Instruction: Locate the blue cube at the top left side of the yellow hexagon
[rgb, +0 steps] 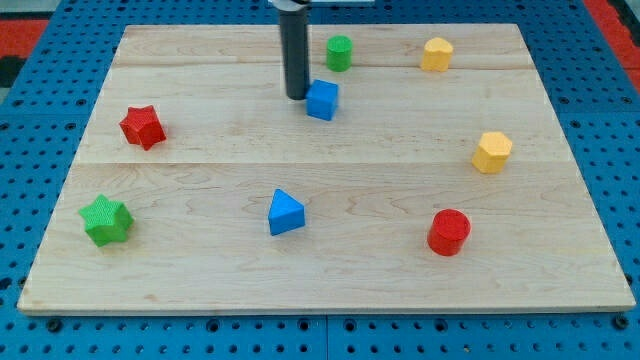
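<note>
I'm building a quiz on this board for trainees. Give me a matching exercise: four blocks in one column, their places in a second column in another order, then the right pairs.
Blocks:
1. blue cube
2. red star
3. red cylinder
4. green star

Places:
A. the view's bottom left
B. just right of my tip
C. the view's left edge, halfway up
D. the view's bottom right

Pairs: 1-B, 2-C, 3-D, 4-A

Straight dark rod (295, 50), matte black-grey cylinder, smooth sides, faint lighter sheen along one edge, wider pale grey collar at twelve o'clock, blunt flat tip (296, 96)
</note>
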